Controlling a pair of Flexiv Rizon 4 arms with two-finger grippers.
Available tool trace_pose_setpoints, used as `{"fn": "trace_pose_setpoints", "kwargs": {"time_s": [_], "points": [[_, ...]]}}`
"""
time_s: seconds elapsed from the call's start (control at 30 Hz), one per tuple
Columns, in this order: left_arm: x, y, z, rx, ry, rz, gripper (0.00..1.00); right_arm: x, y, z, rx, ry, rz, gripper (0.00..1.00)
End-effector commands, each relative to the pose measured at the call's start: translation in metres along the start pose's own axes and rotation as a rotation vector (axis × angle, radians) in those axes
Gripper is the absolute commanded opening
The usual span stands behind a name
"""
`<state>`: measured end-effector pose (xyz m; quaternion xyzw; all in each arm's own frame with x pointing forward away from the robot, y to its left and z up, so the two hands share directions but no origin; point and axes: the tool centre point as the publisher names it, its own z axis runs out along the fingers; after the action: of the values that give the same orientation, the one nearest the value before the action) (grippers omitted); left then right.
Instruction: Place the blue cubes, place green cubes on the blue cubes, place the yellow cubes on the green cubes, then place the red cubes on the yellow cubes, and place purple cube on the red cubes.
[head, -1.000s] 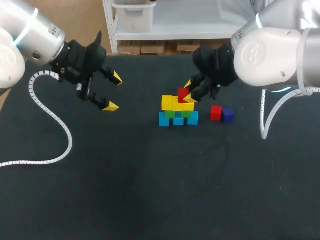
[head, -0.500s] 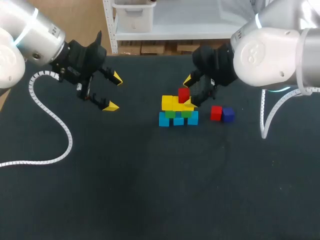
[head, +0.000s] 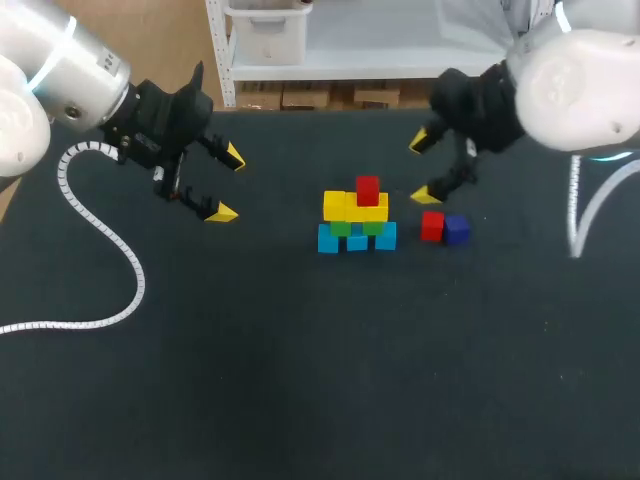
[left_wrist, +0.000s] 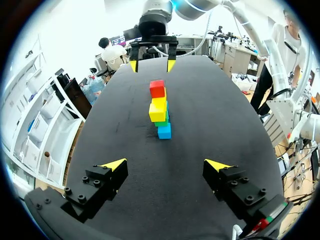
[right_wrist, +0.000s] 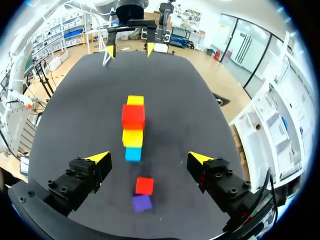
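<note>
From the head view, my left pincer (head: 228, 184) hangs wide open over the left of the dark table (head: 300, 380), holding nothing, well apart from the cubes. My right pincer (head: 424, 168) is also spread wide and empty, just behind the loose red cube (head: 432, 226) and the purple cube (head: 457, 230), which sit touching side by side to the right of the stack. The stack stands mid-table: blue cubes (head: 357, 238) at the bottom, green cubes (head: 355, 227) on them, yellow cubes (head: 355, 207) above, and one red cube (head: 367, 190) on top. Its long axis runs left to right across the table.

In the left wrist view, the stack (left_wrist: 160, 112) stands ahead of my open fingers, seen end-on, its row running away toward the right pincer (left_wrist: 152, 64) beyond it.

In the right wrist view, the loose red cube (right_wrist: 144, 185) and the purple cube (right_wrist: 142, 202) lie between my spread fingers, the purple nearer the wrist. The stack (right_wrist: 133, 130) is just ahead, end-on, pointing toward the left pincer (right_wrist: 129, 49).
</note>
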<state>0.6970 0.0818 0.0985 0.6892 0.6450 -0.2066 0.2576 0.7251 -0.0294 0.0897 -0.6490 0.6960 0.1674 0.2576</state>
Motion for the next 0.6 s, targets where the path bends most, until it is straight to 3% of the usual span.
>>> {"fn": "trace_pose_setpoints", "kwargs": {"time_s": [0.03,0.6], "points": [[0.001,0.001,0.001,0.002,-0.001,0.001,1.00,0.012,0.012,-0.004,0.016,0.007,0.008,1.00],[0.001,0.001,0.001,0.002,-0.001,0.001,1.00,0.052,0.020,0.025,0.023,0.045,0.064,1.00]]}}
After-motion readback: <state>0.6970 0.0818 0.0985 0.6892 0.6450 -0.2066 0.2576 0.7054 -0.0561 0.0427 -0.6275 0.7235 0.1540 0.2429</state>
